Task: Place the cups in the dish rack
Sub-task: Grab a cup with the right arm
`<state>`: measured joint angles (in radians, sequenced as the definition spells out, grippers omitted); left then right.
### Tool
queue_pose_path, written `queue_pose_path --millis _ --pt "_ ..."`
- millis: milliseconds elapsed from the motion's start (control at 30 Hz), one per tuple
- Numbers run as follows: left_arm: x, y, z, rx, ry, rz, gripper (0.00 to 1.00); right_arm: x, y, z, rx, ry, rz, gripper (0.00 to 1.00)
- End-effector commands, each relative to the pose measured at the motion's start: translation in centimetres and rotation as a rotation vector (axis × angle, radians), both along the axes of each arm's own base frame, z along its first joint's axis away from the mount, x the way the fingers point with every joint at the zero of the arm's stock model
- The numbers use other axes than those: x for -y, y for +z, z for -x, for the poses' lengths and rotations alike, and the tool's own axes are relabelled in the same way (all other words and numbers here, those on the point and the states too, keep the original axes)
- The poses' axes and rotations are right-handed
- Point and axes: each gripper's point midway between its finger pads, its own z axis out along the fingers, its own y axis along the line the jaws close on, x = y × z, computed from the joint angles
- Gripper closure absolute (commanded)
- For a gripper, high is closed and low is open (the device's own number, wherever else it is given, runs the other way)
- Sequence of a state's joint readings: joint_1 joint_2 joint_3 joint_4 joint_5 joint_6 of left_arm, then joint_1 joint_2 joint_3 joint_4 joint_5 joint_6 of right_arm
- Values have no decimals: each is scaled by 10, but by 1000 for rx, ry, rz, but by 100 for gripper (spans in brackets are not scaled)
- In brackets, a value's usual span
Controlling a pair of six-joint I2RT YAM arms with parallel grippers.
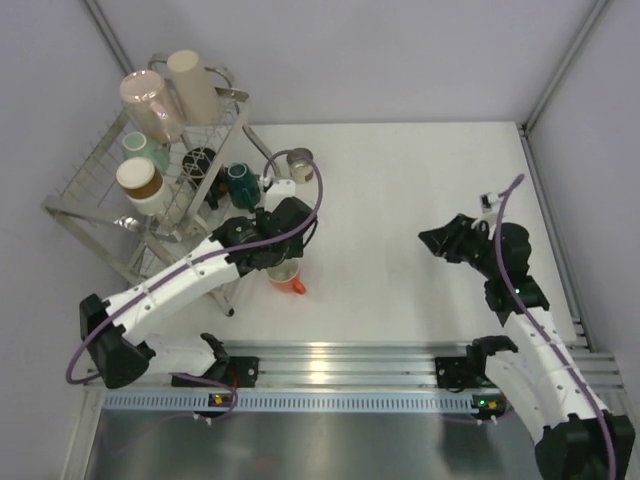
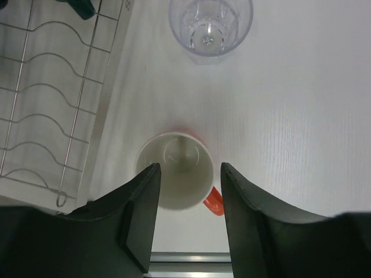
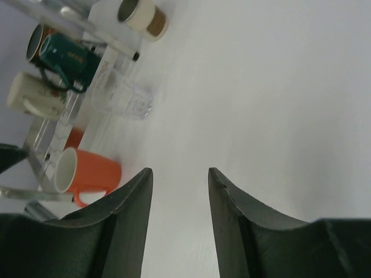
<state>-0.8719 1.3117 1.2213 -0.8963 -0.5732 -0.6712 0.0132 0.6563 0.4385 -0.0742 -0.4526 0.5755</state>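
- At the far left corner of the desk point(image 1: 400, 200) stands the dish rack point(image 1: 95, 185). It carries a pink cup point(image 1: 148, 100) and a beige cup point(image 1: 192, 85) at its far end. A mint cup point(image 1: 146, 150) and a brown-banded white cup point(image 1: 140, 185) sit nearer the middle.
- A dark teal mug point(image 1: 240, 182) sits at the rack's right side; I cannot tell whether it is in the rack or just beside it.
- An orange mug point(image 2: 177, 174), white inside, stands upright on the desk just right of the rack's near end. Its handle points toward the near edge.
- A clear glass point(image 2: 210, 26) stands on the desk beyond the orange mug, toward the far edge and apart from it.
- The left pincer point(image 2: 188, 171) hangs over the orange mug with its fingers point(image 2: 142, 202) spread to either side of the rim. A gap shows on the handle side, so it holds nothing.
- The right pincer point(image 3: 178, 172) is over the right half of the desk, well apart from the cups. Its jaws stand moderately apart with only bare desk between them.
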Motion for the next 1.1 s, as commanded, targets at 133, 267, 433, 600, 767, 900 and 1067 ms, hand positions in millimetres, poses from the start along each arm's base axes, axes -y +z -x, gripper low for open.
queue_pose_path --millis 133,267,433,600,767,900,1067 --pt "-14 41 28 43 -8 180 49 -107 46 7 221 290 64 54" --pt "1 63 36 51 -89 281 48 -157 38 14 204 422 136 53" --pt "4 90 38 101 -103 366 48 -207 27 -4 141 447 230 52" --pt "8 116 43 171 -145 478 48 -256 19 -7 135 540 283 50" --pt "-4 146 55 281 -180 580 48 -286 -1 -10 93 610 301 50" --pt "-24 170 61 383 -148 647 48 -310 -8 -8 83 638 304 50" --pt "-18 199 74 440 -228 760 47 -329 -31 -2 51 651 368 51"
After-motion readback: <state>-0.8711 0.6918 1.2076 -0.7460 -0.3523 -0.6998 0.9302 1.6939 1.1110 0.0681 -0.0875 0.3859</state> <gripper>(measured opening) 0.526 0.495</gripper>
